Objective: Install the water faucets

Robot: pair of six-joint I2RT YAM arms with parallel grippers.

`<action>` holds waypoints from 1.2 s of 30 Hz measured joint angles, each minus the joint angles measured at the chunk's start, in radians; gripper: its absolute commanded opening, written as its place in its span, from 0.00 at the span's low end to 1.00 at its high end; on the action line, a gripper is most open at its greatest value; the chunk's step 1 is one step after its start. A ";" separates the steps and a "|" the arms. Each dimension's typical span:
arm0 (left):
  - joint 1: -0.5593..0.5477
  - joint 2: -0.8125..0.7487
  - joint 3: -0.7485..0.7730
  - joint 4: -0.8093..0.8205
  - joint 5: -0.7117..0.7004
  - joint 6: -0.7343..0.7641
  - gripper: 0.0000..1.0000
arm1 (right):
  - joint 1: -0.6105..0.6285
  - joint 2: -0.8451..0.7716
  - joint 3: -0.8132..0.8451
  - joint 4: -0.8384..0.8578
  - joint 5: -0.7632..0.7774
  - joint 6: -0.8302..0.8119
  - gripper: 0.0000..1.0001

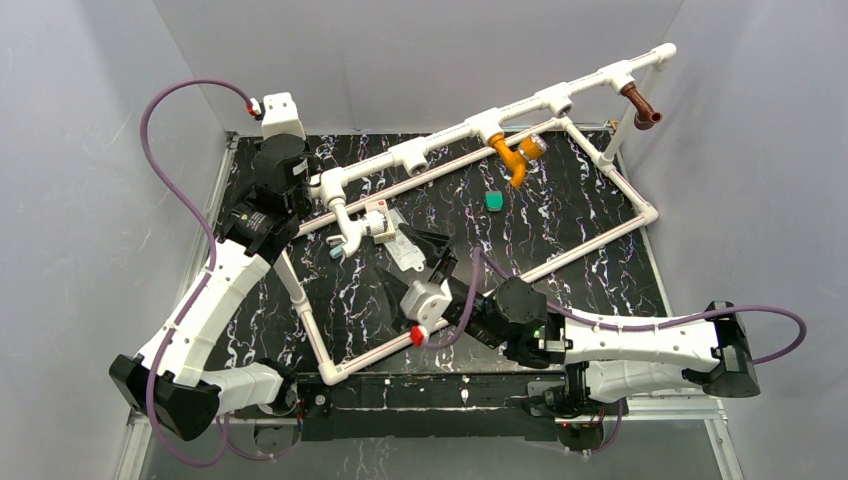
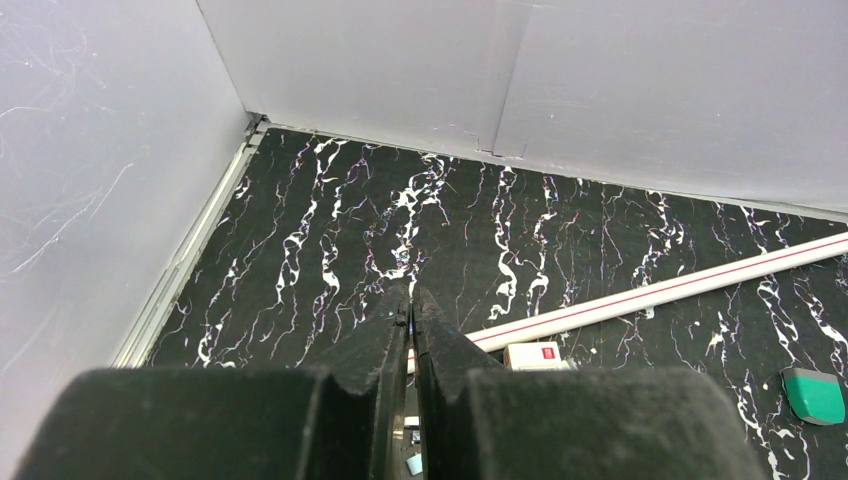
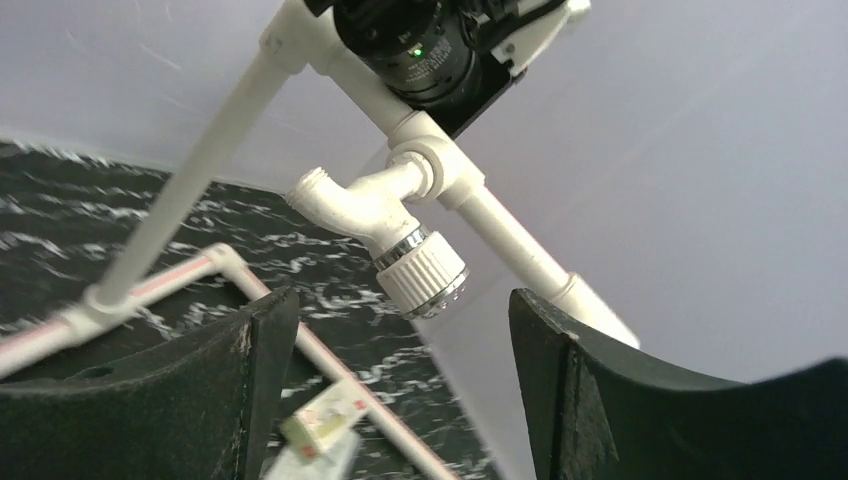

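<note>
The black marbled tabletop [image 1: 600, 250] carries a white pipe frame [image 1: 560, 98], whose upper rail is raised, probably so its fittings face the arms. The right tool [image 3: 395, 335] stands wide and empty. The white faucet [image 3: 385, 225] is just ahead of it, centred between its fingers and untouched. The tool looks lined up to take the knob and turn it home. That faucet sits in the rail's end fitting. Well off to this tool's right, the orange faucet [image 1: 514, 155] and the brown faucet [image 1: 641, 106] hang from other fittings (how tightly, I cannot tell). The left tool [image 2: 410, 315] is pinched closed with nothing visible between its fingers. Whether it steadies the rail is hidden.
</note>
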 measured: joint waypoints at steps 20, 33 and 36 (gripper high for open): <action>0.000 0.000 0.000 0.000 -0.001 0.000 0.05 | -0.004 0.261 0.187 -0.063 -0.060 -0.825 0.77; 0.000 0.000 0.000 0.000 -0.001 0.000 0.05 | -0.035 0.290 0.205 -0.066 -0.035 -0.830 0.52; 0.000 0.000 0.000 0.000 -0.001 0.000 0.05 | -0.038 0.296 0.205 -0.069 -0.036 -0.820 0.40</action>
